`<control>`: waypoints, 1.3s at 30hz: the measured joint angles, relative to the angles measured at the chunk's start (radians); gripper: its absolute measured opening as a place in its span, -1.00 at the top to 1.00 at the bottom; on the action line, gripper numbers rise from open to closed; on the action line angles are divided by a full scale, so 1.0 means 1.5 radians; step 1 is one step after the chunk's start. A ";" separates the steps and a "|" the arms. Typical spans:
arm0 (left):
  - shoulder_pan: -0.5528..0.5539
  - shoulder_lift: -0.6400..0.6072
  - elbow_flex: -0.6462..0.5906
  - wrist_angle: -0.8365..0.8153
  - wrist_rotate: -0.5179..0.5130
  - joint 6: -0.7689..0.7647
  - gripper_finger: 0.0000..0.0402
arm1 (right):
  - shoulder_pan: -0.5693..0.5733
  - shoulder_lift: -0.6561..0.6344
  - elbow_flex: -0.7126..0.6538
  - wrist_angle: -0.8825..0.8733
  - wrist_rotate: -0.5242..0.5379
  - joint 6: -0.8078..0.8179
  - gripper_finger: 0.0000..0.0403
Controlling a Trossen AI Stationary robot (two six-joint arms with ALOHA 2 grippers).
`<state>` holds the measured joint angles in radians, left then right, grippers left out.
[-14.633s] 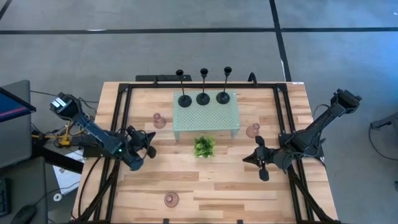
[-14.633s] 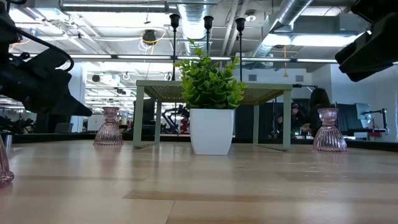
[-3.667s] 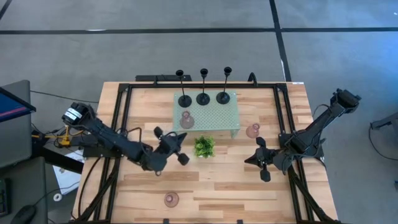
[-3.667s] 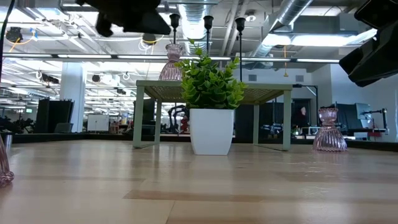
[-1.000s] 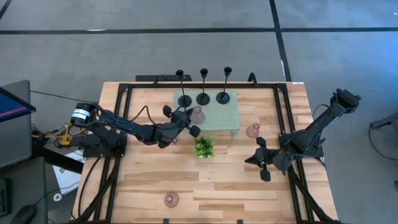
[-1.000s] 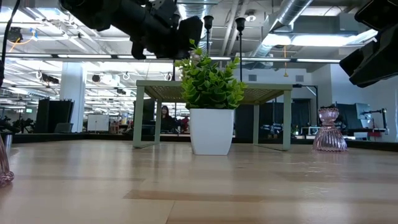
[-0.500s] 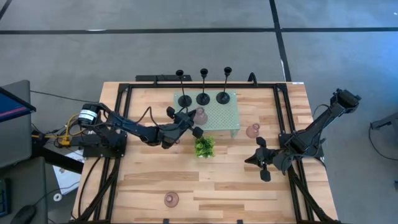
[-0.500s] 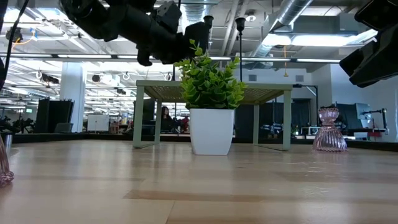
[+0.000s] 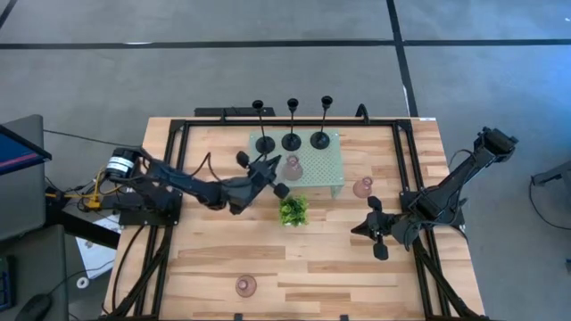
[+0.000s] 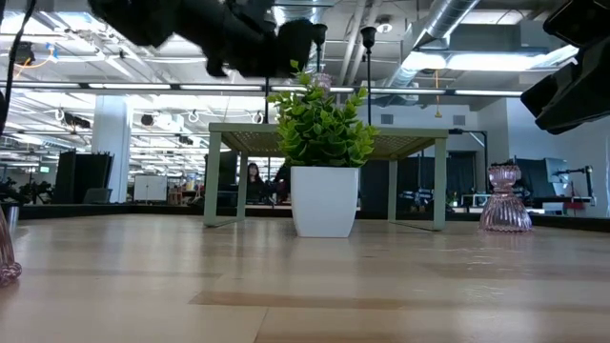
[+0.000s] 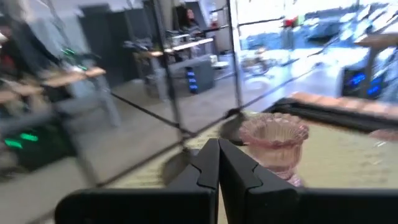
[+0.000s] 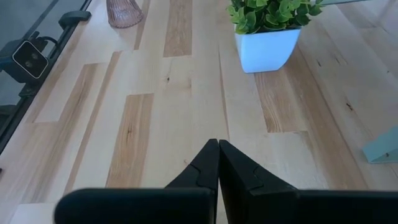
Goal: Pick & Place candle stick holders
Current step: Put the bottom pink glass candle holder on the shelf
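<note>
Left hand (image 9: 265,171), fingers pressed together and holding nothing, sits just left of the upright squat pink glass candle holder (image 9: 292,168) on the mint-green perforated stand (image 9: 312,166), right hand (image 9: 373,230) likewise closed and empty, well apart over the wooden surface (image 9: 294,259); no legible writing.

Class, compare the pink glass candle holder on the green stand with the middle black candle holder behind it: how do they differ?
The squat pink translucent glass candle holder is low and wide; the black candle holder with round base and thin stem is tall and slender. The pink one lets light through; the black one is opaque. Both stand upright on the mint-green perforated stand.
</note>
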<state>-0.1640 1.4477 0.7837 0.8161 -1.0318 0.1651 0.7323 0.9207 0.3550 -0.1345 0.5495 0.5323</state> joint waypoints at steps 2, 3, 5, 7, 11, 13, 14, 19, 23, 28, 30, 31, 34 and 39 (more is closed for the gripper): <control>-0.031 -0.026 0.000 -0.012 -0.058 0.053 0.99 | 0.000 0.000 0.000 0.000 0.000 0.000 1.00; -0.052 -0.043 0.000 -0.022 -0.094 0.080 0.99 | 0.000 0.000 0.000 0.000 0.000 0.000 1.00; -0.102 -0.081 0.000 -0.050 -0.145 0.129 0.99 | 0.000 0.000 0.000 0.000 0.000 0.000 1.00; -0.164 -0.120 0.000 -0.090 -0.177 0.163 0.99 | 0.000 0.000 0.000 0.000 0.000 0.000 1.00; -0.311 -0.196 0.000 -0.175 -0.186 0.170 0.99 | 0.000 0.000 0.000 0.000 0.000 0.000 1.00; -0.388 -0.220 0.000 -0.213 -0.186 0.165 0.99 | 0.000 0.000 0.000 0.000 0.000 0.000 1.00; -0.427 -0.227 0.000 -0.223 -0.187 0.160 0.99 | 0.000 0.000 0.000 0.001 0.000 0.000 1.00; -0.599 -0.225 0.000 -0.230 -0.187 0.095 0.98 | 0.000 0.000 0.000 0.026 0.001 0.000 1.00; -0.680 -0.194 0.000 -0.232 -0.186 -0.023 0.98 | 0.000 0.000 0.000 0.055 0.001 0.000 1.00; -0.725 -0.133 0.000 -0.234 -0.150 -0.176 0.98 | 0.000 0.000 0.000 0.074 0.015 0.000 1.00; -0.728 -0.101 0.000 -0.235 -0.113 -0.188 0.98 | -0.001 0.000 0.000 0.078 0.023 0.000 1.00; -0.728 -0.082 0.000 -0.235 -0.097 -0.190 0.98 | -0.001 0.000 0.000 0.078 0.024 0.000 1.00; -0.721 -0.029 0.000 -0.235 -0.071 -0.210 0.98 | 0.000 0.001 0.000 0.079 0.024 0.000 1.00; -0.720 0.030 0.000 -0.235 0.004 -0.263 0.98 | 0.000 0.001 0.000 0.086 0.024 0.000 1.00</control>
<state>-1.2440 1.4929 0.7834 0.4641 -1.0263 -0.2287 0.7319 0.9222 0.3550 -0.0052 0.5850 0.5321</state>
